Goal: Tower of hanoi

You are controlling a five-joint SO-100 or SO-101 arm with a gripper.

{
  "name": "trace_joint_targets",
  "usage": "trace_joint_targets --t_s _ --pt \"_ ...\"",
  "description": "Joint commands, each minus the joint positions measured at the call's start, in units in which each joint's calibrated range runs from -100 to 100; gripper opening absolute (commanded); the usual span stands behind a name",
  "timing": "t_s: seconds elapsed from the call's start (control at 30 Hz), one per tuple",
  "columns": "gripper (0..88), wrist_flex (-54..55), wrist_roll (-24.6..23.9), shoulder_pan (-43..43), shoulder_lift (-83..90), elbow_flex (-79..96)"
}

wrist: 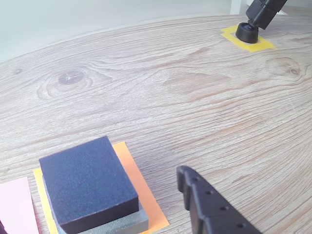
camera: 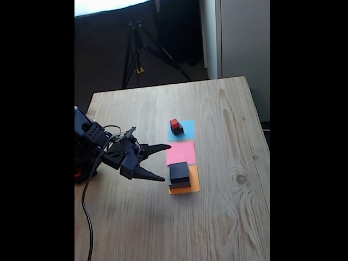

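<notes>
No writing is legible. The claw (camera: 163,162) hangs spread wide and empty, beside the medium black block (camera: 179,173) stacked on the large grey block (wrist: 122,225) on orange paper (camera: 191,187) — red cube (camera: 174,123) tops the small black cube (camera: 178,130) on blue paper (camera: 188,127); a tripod (camera: 138,46) stands behind the desk (camera: 228,136).

Pale wooden table (camera: 217,109), blue paper square (camera: 187,129), pink paper square (camera: 179,153), orange paper square (camera: 193,186) in a row

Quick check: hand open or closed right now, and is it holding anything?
Hand: open, holding nothing, fingers spread beside the medium black block on the orange paper square.
</notes>
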State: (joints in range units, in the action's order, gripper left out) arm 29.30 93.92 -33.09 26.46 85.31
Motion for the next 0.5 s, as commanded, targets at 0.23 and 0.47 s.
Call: trace_joint_targets --t_s 0.23,0.47 --pt "47.8 18.3 2.7 0.7 -16.3 -2.7" --pt "47.7 25.4 2.9 1.4 -23.4 -3.9"
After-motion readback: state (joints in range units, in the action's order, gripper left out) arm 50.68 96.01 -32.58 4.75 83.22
